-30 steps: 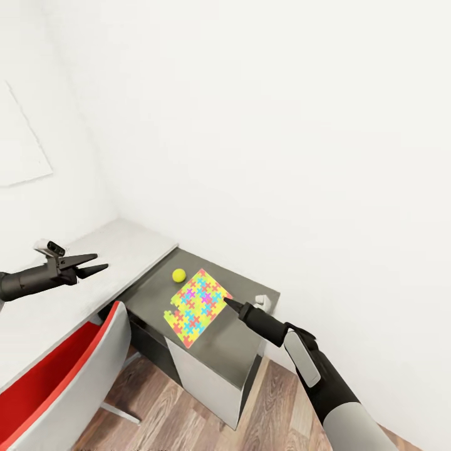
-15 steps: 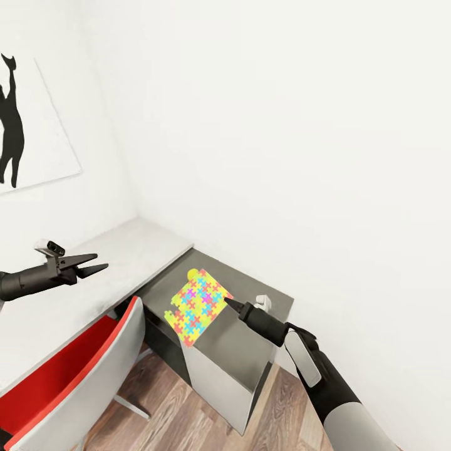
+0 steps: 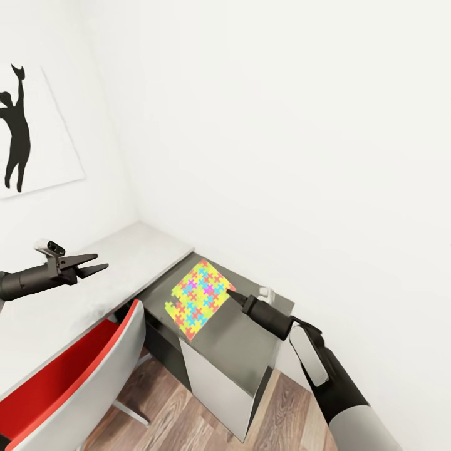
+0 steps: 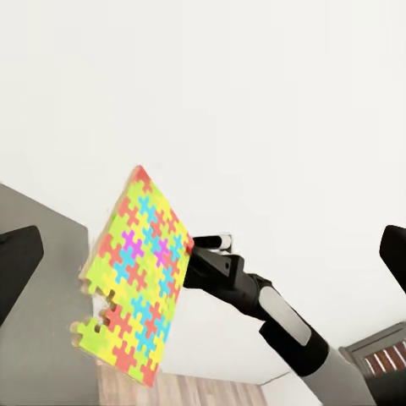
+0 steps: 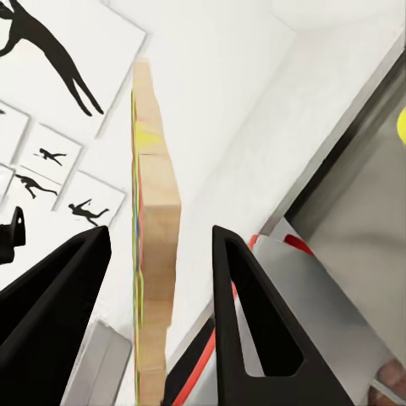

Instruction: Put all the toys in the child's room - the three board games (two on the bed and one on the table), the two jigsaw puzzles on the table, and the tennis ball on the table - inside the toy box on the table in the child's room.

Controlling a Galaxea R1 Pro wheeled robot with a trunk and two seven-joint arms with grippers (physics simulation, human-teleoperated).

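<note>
My right gripper (image 3: 228, 293) is shut on one corner edge of a jigsaw puzzle (image 3: 199, 298), a thin square of yellow, pink, blue and green pieces with a notched corner. The puzzle hangs tilted above the table's dark grey lower wing (image 3: 244, 341). In the right wrist view the puzzle (image 5: 154, 254) shows edge-on between the two fingers, and a yellow sliver at the frame's edge may be the tennis ball (image 5: 401, 125). The left wrist view shows the puzzle (image 4: 135, 279) and the right gripper (image 4: 190, 254) on it. My left gripper (image 3: 99, 263) hovers open and empty over the pale grey table top (image 3: 134, 250).
A red and grey chair (image 3: 75, 376) stands close to the table at the lower left. White walls meet in a corner behind the table, with a black silhouette picture (image 3: 25, 138) on the left wall. Wood-plank floor (image 3: 181, 419) lies in front of the wing.
The view has swung, bringing the silhouette picture in. The right gripper has raised and tilted the puzzle off the dark wing; the ball is now hidden behind it in the head view.
</note>
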